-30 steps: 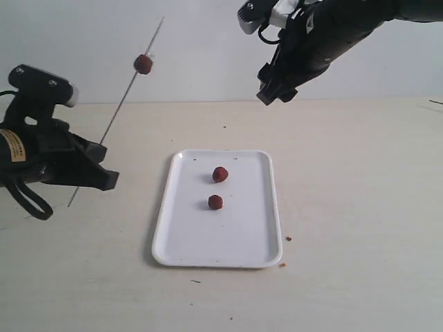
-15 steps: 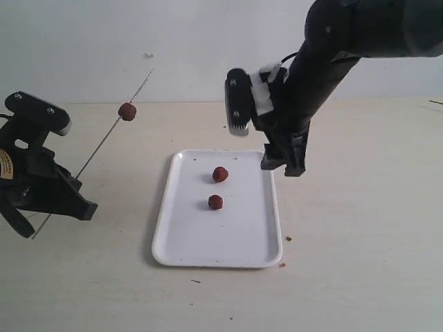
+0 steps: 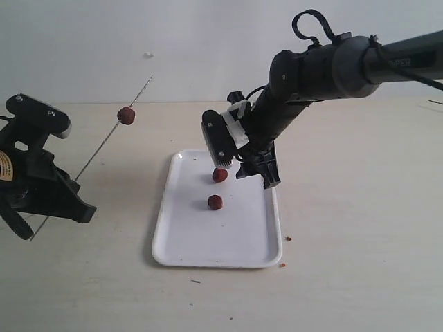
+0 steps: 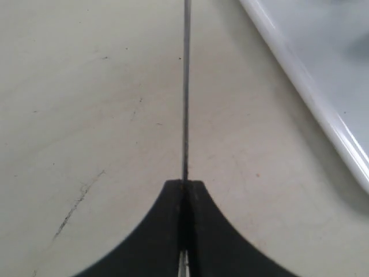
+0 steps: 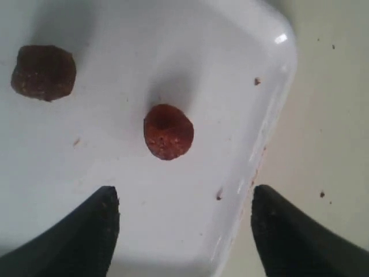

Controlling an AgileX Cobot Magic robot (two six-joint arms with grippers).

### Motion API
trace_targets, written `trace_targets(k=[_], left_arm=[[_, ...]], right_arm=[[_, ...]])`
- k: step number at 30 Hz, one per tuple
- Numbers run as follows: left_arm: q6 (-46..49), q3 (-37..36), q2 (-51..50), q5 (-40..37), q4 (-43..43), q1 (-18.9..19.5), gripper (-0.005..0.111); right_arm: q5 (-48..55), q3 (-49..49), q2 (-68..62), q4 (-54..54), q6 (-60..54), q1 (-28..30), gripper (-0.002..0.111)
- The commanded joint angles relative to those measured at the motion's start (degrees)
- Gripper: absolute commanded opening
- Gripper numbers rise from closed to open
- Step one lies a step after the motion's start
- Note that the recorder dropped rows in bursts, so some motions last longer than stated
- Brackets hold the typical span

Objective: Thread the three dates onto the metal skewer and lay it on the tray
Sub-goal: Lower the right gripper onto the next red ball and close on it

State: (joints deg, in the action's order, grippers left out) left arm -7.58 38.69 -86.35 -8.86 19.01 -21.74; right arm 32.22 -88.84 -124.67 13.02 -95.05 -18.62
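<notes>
My left gripper is shut on the metal skewer, which slants up and away over the table to the left of the tray. One date is threaded high on it. In the left wrist view the skewer runs straight out from the closed jaws of the left gripper. Two dates lie on the white tray. My right gripper hangs open just above the tray's far end. In the right wrist view the nearer date lies ahead of the open right gripper, and the other date lies further off.
Small brown crumbs lie on the table by the tray's right front corner. The tray rim passes between my right fingers, and the tray rim shows beside the skewer. A pale wall stands behind the table.
The right arm has come down from high at the back to just over the tray's far end, above the upper date. The left gripper and skewer have sunk slightly to the left.
</notes>
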Motion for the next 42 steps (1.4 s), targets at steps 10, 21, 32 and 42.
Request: trace_targets(k=[10, 21, 32, 42], left_arm=[[-0.05, -0.11, 0.48, 1.11, 0.29, 0.18, 0.0], [-0.05, -0.11, 0.48, 1.11, 0.29, 0.18, 0.0], [-0.15, -0.11, 0.48, 1.11, 0.29, 0.18, 0.0], [-0.28, -0.11, 0.48, 1.11, 0.29, 0.18, 0.0]], right_arm=[[4.26, -4.29, -4.77, 6.58, -13.3, -0.06, 0.061], [0.79, -4.29, -6.17, 6.98, -13.92, -0.06, 0.058], [-1.17, -4.29, -6.58, 9.02, -14.57, -0.06, 0.055], [-1.3, -4.29, -7.27, 11.13, -16.23, -0.06, 0.052]])
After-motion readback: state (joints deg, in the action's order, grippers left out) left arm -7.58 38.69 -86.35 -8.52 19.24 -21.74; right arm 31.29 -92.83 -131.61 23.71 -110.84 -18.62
